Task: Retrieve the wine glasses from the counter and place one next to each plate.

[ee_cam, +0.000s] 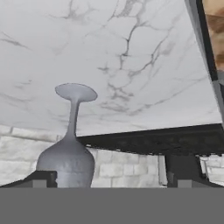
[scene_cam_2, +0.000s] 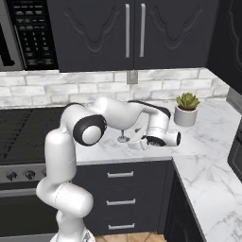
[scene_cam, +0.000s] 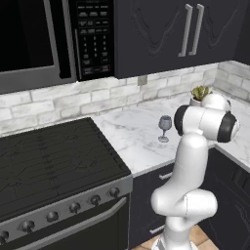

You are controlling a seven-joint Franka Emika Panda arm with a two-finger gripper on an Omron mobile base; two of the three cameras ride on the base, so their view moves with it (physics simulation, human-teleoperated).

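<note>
While the gripper (ee_cam: pixel 109 181) hangs with its fingers (ee_cam: pixel 41 179) spread wide and holding nothing, a wine glass (scene_cam: pixel 165 128) stands upright on the counter (scene_cam: pixel 132 132), right of the stove (scene_cam: pixel 49 166), near the plant (scene_cam_2: pixel 186 108).

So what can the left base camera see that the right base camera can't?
The left base view alone shows the whole wine glass standing upright on the counter, plus the full stove top and microwave door. The right base view shows more of the drawers under the counter and the counter turning the corner at the right; there the arm hides the glass's bowl. Both show the potted plant, the brick wall, the dark cabinets and the marble counter.
</note>
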